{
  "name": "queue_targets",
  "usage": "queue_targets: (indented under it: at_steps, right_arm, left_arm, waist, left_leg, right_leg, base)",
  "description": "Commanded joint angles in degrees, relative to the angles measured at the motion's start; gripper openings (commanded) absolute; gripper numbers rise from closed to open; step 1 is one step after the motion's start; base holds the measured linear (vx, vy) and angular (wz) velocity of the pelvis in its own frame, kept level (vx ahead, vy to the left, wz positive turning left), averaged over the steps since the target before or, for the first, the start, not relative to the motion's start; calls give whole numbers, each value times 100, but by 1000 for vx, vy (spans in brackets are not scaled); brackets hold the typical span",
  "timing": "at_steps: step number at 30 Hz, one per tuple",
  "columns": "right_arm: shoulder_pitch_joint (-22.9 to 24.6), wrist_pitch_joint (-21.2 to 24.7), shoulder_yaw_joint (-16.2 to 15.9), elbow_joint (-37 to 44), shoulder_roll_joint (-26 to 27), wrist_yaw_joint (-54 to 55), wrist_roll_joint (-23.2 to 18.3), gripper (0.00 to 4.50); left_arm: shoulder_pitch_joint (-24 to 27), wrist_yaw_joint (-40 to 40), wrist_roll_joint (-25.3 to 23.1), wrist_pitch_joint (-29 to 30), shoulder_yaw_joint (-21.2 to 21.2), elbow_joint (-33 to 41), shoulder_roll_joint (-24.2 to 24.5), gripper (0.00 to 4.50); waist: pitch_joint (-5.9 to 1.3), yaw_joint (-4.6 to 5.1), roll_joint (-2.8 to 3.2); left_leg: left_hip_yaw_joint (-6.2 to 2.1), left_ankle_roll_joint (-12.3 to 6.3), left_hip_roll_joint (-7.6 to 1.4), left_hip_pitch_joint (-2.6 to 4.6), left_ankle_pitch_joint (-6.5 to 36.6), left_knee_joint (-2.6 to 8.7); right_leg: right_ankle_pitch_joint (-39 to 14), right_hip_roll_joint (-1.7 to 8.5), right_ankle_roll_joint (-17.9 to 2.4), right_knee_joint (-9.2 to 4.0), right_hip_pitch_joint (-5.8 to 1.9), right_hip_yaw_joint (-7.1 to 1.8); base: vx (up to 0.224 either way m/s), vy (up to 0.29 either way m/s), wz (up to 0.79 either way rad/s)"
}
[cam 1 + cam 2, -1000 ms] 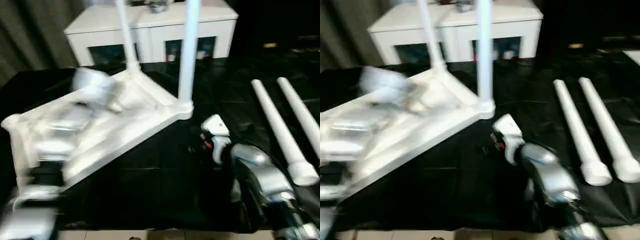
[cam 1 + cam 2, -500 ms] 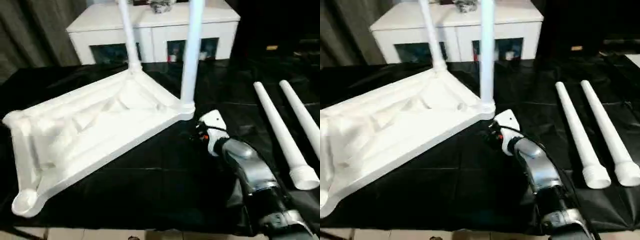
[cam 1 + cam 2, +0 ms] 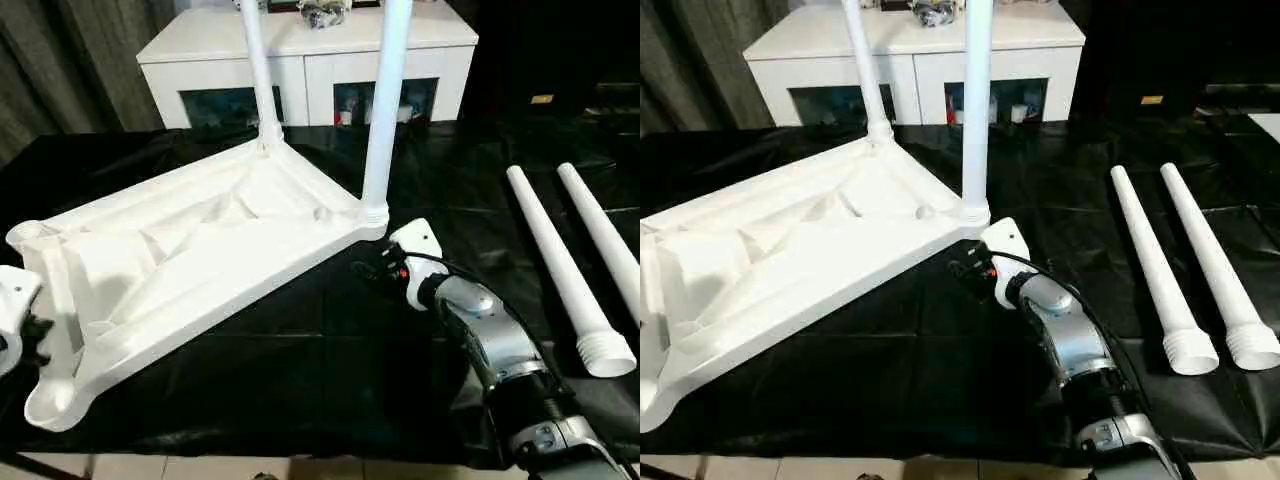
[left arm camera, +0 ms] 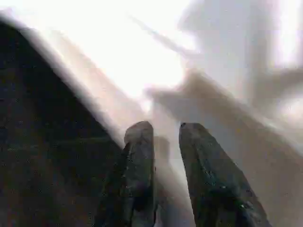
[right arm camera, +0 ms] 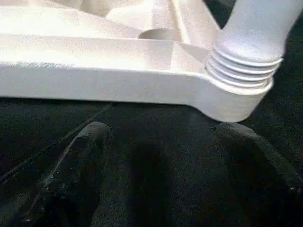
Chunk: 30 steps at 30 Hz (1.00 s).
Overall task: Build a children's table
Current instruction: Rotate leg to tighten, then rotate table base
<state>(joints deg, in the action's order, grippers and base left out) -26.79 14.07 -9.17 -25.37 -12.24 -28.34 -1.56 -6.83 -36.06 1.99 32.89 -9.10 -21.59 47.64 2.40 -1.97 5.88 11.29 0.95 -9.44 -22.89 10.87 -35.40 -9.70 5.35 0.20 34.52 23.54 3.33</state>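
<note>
Tabletop: probably light, stiff, slick plastic; take the ribbed rim. Right gripper jaws apart at its 3 o'clock corner; left gripper jaws nearly together, empty.

A table covered with black glossy sheet carries the upturned white plastic tabletop ahead of the right fingers, and two loose white tapered tube legs beside them.

**Bright plastic, dark cloth**

Even overhead light falls on the white tabletop, its ribs casting soft shadows, while the black cloth shows faint sheen. Beyond the left hand the surface is blurred and blown out; ahead of the right hand, threads stay crisp.
</note>
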Motion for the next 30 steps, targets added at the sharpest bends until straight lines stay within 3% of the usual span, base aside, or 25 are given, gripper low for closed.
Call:
queue_targets:
  at_steps: [1, 3, 4, 6, 8, 10, 11, 12, 18, 21, 22, 23, 25, 26, 27, 28, 30]
  right_arm:
    - [40, -64, -55, 143, -45, -188, -1, 375]
    - [108, -74, -61, 223, -93, -258, -7, 375]
    - [108, -74, -61, 223, -93, -258, -7, 375]
    - [137, -78, -55, 262, -124, -278, -12, 375]
    - [167, -71, -29, 313, -178, -306, -32, 375]
    - [187, -62, -8, 341, -210, -314, -43, 375]
    - [193, -57, 8, 353, -232, -317, -48, 375]
    - [193, -57, 8, 353, -232, -317, -48, 375]
    - [253, -69, 69, 481, -335, -404, -68, 375]
    - [283, -68, 101, 533, -403, -447, -89, 375]
    - [283, -68, 101, 533, -403, -447, -89, 375]
    - [287, -49, 157, 587, -488, -472, -113, 375]
    - [288, -21, 212, 635, -537, -474, -140, 375]
    - [284, 0, 244, 659, -562, -476, -157, 375]
    - [293, 13, 269, 686, -592, -473, -160, 375]
    - [299, 25, 290, 707, -620, -470, -163, 375]
    - [331, 44, 324, 763, -682, -466, -156, 375]
  left_arm:
    - [183, -375, 119, 167, 288, 326, 40, 107]
    - [369, -678, 271, 217, 427, 680, 47, 107]
    - [369, -678, 271, 217, 427, 680, 47, 107]
    - [469, -854, 377, 356, 466, 957, 31, 107]
    - [549, -1062, 495, 352, 552, 1248, -30, 107]
    - [536, -1108, 541, 270, 589, 1314, -127, 107]
    - [460, -1092, 550, 192, 619, 1285, -236, 107]
    - [460, -1092, 550, 192, 619, 1285, -236, 107]
    - [59, -1035, 650, 0, 898, 1459, -726, 107]
    - [-137, -1038, 624, 27, 1122, 1514, -1009, 107]
    - [-137, -1038, 624, 27, 1122, 1514, -1009, 107]
    - [-382, -1031, 533, -60, 1439, 1407, -1389, 107]
    - [-539, -978, 410, -183, 1648, 1274, -1625, 107]
    - [-629, -935, 327, -264, 1763, 1185, -1750, 107]
    - [-715, -896, 273, -324, 1873, 1105, -1887, 107]
    - [-794, -876, 242, -388, 1962, 1032, -2008, 107]
    - [-963, -791, 184, -478, 2132, 886, -2232, 107]
  waist:
    - [-302, 24, 84]
    - [-306, 34, 103]
    - [-313, 37, 77]
    - [-312, 44, 106]
    - [-312, 40, 125]
    - [-303, 43, 102]
    - [-303, 43, 148]
    - [-294, 51, 132]
    - [-257, 45, 123]
    - [-255, 73, 119]
    - [-262, 64, 106]
    - [-249, 75, 126]
    - [-247, 53, 94]
    - [-215, 43, 66]
    - [-215, 43, 66]
    - [-226, 43, 105]
    - [-251, 42, 101]
  left_leg:
    - [-254, 446, -343, 243, 2767, 642]
    - [-251, 427, -345, 240, 2716, 645]
    - [-235, 407, -328, 251, 2672, 626]
    - [-240, 367, -324, 219, 2546, 623]
    - [-229, 352, -327, 248, 2537, 619]
    - [-226, 337, -324, 246, 2566, 622]
    - [-224, 350, -319, 264, 2601, 616]
    - [-217, 354, -315, 271, 2649, 618]
    - [-247, 394, -322, 289, 2953, 632]
    - [-273, 416, -317, 252, 3023, 649]
    - [-249, 419, -314, 317, 3062, 629]
    - [-243, 392, -303, 306, 3032, 622]
    - [-230, 353, -296, 334, 3013, 603]
    - [-200, 290, -265, 417, 3093, 558]
    - [-200, 290, -265, 417, 3093, 558]
    - [-215, 207, -259, 413, 2908, 556]
    - [-211, 150, -263, 389, 2710, 575]
  right_leg:
    - [-1555, 293, -1090, -381, -87, -227]
    - [-1422, 291, -1125, -383, -103, -224]
    - [-1380, 281, -1150, -374, -102, -228]
    - [-1330, 295, -1177, -362, -134, -230]
    - [-1357, 279, -1162, -376, -117, -229]
    - [-1417, 273, -1157, -389, -125, -227]
    - [-1454, 270, -1154, -389, -109, -228]
    - [-1506, 259, -1146, -404, -99, -225]
    - [-2219, 282, -961, -475, -98, -240]
    - [-2312, 284, -913, -458, -130, -233]
    - [-2351, 272, -882, -498, -86, -245]
    - [-2396, 276, -891, -514, -93, -254]
    - [-2541, 276, -853, -545, -76, -262]
    - [-2992, 260, -754, -635, 0, -281]
    - [-2992, 260, -754, -635, 0, -281]
    - [-3298, 288, -641, -656, -33, -301]
    - [-3181, 260, -602, -655, -60, -282]
  base:
    - [0, 0, 0]
    - [0, 0, 0]
    - [0, 0, 0]
    - [0, 0, 0]
    - [0, 0, 0]
    - [0, 0, 0]
    - [0, 0, 0]
    - [0, 0, 0]
    - [0, 0, 0]
    - [0, 0, 0]
    - [0, 0, 0]
    - [0, 0, 0]
    - [0, 0, 0]
    - [0, 0, 0]
    - [0, 0, 0]
    - [0, 0, 0]
    - [0, 0, 0]
